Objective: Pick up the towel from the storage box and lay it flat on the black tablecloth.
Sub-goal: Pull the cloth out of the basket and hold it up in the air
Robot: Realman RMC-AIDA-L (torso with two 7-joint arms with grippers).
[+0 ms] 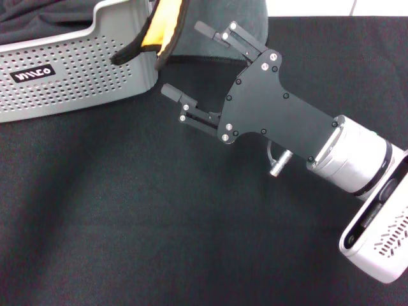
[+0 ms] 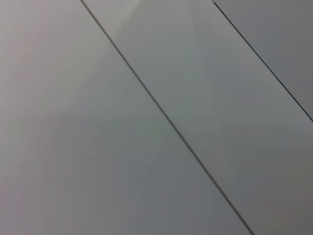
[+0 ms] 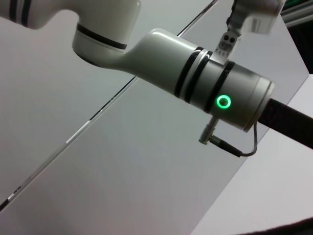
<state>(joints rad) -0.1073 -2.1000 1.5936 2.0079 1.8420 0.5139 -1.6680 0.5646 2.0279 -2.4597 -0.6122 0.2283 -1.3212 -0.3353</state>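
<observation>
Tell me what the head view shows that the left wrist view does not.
Only the head view shows the work: the right gripper, open, beside the orange towel hanging in front of the storage box, above the black tablecloth. The left wrist view shows pale flat panels with thin dark seams. They share nothing visible.

Your right arm reached in from the lower right of the head view, its white wrist housing low and the black gripper plate angled up toward the upper left. The right gripper (image 1: pixel 189 60) had its two fingers (image 1: pixel 220 33) spread wide apart, with nothing between them. The right wrist view showed a white arm segment (image 3: pixel 195 78) with a lit green ring.
</observation>
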